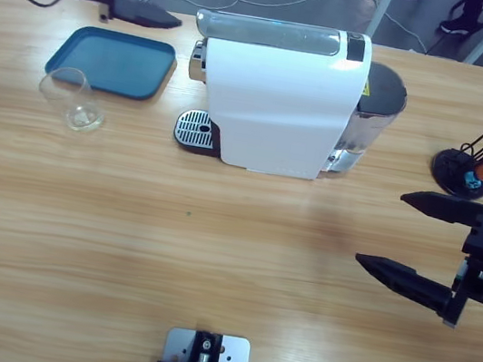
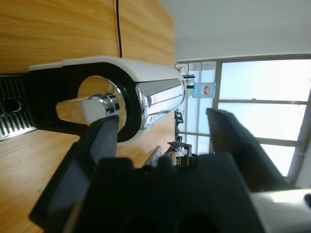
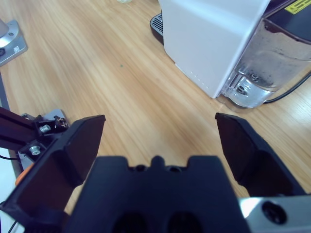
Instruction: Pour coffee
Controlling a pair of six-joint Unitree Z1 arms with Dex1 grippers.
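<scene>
A clear glass tumbler (image 1: 72, 99) stands on the table at the left, just in front of a blue tray (image 1: 111, 61); I see no brown coffee in it from here. The white coffee machine (image 1: 277, 104) stands in the middle, its drip grate (image 1: 195, 128) facing left. My left gripper (image 1: 149, 12) is at the far left rear, open, and looks at the machine's chrome spout (image 2: 104, 104) from close up. My right gripper (image 1: 383, 228) hovers open at the right, pointing left towards the machine (image 3: 209, 39), with nothing between its jaws.
A black capsule stand (image 1: 463, 172) with red, orange and blue capsules sits at the right rear. The machine's clear water tank (image 1: 378, 102) is on its right end. White cables run behind the table.
</scene>
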